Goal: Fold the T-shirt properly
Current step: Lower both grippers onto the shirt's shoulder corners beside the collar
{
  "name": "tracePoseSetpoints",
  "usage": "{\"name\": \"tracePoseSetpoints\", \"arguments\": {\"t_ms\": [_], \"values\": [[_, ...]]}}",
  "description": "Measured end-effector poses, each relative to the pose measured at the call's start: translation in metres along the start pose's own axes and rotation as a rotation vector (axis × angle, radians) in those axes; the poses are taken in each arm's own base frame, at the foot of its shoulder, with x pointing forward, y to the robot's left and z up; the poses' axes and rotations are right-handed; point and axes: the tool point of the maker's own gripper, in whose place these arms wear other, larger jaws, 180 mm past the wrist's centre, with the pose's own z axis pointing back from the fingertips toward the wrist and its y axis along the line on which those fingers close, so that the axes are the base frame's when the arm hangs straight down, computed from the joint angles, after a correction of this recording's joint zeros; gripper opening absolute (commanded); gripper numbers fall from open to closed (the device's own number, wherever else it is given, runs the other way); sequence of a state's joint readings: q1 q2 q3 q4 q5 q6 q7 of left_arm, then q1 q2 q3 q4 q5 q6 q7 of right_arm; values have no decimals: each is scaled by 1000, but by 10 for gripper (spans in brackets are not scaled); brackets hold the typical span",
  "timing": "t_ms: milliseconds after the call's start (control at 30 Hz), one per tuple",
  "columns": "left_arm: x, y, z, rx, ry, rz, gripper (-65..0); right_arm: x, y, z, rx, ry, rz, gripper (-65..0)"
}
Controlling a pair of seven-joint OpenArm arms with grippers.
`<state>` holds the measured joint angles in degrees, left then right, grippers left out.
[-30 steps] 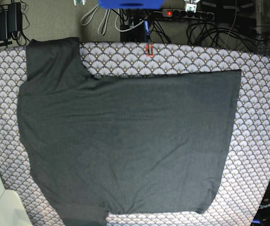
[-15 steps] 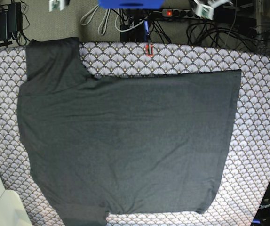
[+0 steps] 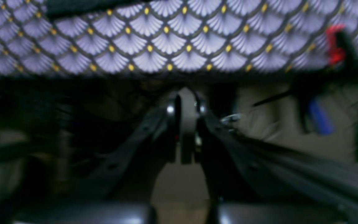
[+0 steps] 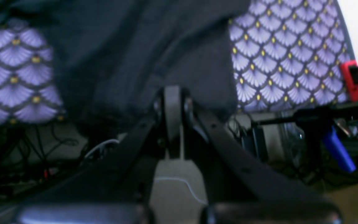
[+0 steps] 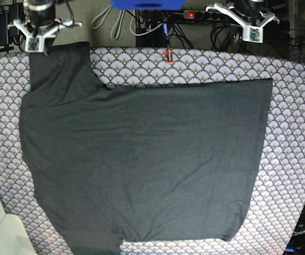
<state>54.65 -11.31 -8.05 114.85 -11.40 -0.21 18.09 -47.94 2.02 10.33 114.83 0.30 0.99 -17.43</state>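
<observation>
Now both arms are seen at the far edge of the patterned tablecloth [image 5: 296, 133], where a second ago only their tips showed in the base view. The right gripper [image 5: 37, 43] has been brought above the far sleeve of the T-shirt [image 5: 142, 164], and the left gripper [image 5: 254, 33] has been brought just beyond the cloth's far edge, short of the shirt's hem corner. Nothing on the cloth has been shifted meanwhile; the shirt lies exactly as it did.

This is judged to be the opening of the task: the arms are being positioned for a first grasp, and no fold has yet been made.

In the right wrist view the jaws are pressed together with no fabric between them, the sleeve lying just past their tips. In the left wrist view the jaws also appear closed and empty, though that picture is blurred and this is perhaps less certain.

The T-shirt is spread flat across the middle of the tablecloth, plain dark side up, with one sleeve at the far edge and the other at the near edge. Only faint creases are seen; no print is visible.
</observation>
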Motion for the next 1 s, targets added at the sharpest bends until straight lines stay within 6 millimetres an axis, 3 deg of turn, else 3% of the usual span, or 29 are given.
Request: {"name": "tracePoseSetpoints", "arguments": {"t_ms": [200, 333, 500, 567, 800, 1000], "values": [[18, 4, -16, -73, 26, 103, -645, 12, 0, -24, -7, 68, -18, -650], [19, 34, -17, -21, 85, 226, -645, 21, 0, -33, -9, 76, -31, -650], [51, 74, -18, 46, 17, 331, -646, 33, 2, -37, -8, 42, -37, -650], [55, 82, -17, 58, 18, 337, -646, 34, 2, -38, -8, 45, -38, -650], [77, 85, -24, 55, -44, 340, -646, 59, -4, -47, -15, -23, -17, -650], [92, 86, -29, 52, -85, 343, -646, 51, -8, -47, -26, 12, -22, -650]]}}
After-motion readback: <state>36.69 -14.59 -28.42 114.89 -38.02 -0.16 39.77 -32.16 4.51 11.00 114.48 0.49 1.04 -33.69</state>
